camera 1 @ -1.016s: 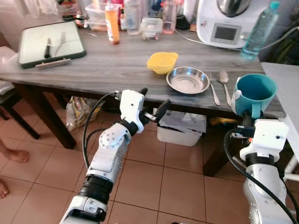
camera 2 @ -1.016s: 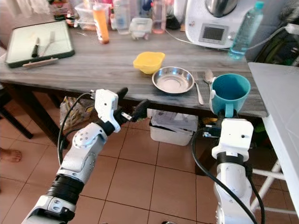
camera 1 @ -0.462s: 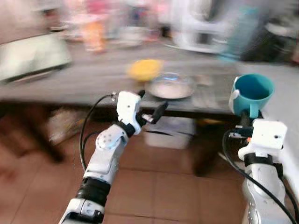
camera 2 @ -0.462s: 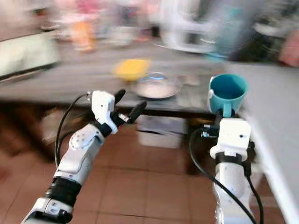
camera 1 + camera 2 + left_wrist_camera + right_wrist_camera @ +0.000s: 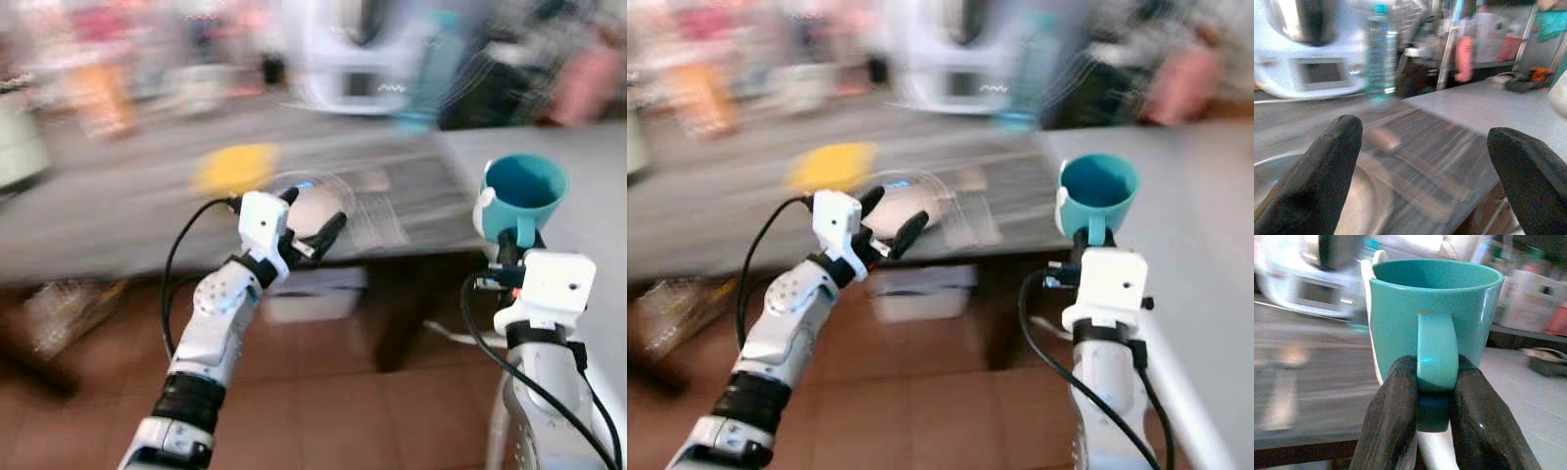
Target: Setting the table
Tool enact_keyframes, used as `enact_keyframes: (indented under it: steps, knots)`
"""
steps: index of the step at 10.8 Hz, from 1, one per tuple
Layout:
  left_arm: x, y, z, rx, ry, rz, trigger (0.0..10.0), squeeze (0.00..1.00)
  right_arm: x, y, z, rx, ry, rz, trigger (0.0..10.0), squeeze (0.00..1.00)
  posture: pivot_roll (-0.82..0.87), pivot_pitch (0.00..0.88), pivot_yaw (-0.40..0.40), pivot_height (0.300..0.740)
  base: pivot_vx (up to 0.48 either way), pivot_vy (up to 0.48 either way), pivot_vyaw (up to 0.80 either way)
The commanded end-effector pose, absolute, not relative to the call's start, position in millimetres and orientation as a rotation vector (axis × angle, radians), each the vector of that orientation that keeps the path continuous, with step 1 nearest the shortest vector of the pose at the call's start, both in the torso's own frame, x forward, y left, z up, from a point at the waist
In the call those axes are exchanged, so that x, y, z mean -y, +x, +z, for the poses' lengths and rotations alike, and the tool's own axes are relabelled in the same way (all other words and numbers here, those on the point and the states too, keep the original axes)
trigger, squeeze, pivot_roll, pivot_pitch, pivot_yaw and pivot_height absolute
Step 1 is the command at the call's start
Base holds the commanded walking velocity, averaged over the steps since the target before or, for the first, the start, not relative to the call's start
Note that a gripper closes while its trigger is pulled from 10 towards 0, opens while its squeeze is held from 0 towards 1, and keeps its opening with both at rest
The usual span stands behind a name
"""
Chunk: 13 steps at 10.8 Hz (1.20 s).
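Right wrist view: the right gripper [image 5: 1432, 404] pinches the handle of a teal mug [image 5: 1435, 318] between its two black fingers [image 5: 1393, 416], holding the cup upright and off any surface, near the corner where the dark wooden table [image 5: 118, 211] meets a pale grey one [image 5: 588, 186]. In the blurred head views the left gripper [image 5: 315, 217] hangs with fingers spread and nothing between them at the wooden table's front edge, just before a steel plate [image 5: 1359, 193] with a yellow bowl [image 5: 233, 168] beside it; a white kitchen machine [image 5: 1308, 54] and a clear bottle [image 5: 1380, 49] stand toward the far edge.
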<state>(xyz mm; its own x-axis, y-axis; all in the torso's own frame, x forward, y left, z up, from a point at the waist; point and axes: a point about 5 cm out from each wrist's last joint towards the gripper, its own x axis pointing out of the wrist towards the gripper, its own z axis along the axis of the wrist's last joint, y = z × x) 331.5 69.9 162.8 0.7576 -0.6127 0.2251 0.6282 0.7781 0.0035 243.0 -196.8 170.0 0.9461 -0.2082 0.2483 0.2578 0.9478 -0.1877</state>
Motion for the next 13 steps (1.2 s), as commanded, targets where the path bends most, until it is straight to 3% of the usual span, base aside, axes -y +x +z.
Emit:
enact_keyframes:
  steps: [1,4,6,11,13]
  knots:
    - [-63,330,165,0.230,-0.060,-0.693,10.0,0.00,200,241,175,0.248,-0.226,-0.254,10.0,0.00,0.08,0.099,-0.012,0.740,0.345,0.000,0.00]
    - [-75,334,171,0.265,-0.054,-0.595,10.0,0.00,196,241,177,0.261,-0.264,-0.216,10.0,0.00,0.08,0.098,-0.021,0.740,0.318,0.000,0.00]
    - [-75,333,172,0.273,-0.052,-0.584,10.0,0.00,196,243,180,0.270,-0.266,-0.207,10.0,0.00,0.08,0.093,-0.029,0.740,0.268,0.000,0.80]
    - [-81,331,175,0.285,-0.047,-0.553,10.0,0.00,196,242,179,0.267,-0.280,-0.195,10.0,0.00,0.08,0.096,-0.029,0.740,0.000,0.000,0.00]
    - [-91,328,171,0.271,-0.007,-0.557,10.0,0.00,195,241,179,0.265,-0.284,-0.195,10.0,0.00,0.08,0.100,-0.024,0.740,0.000,0.000,0.79]
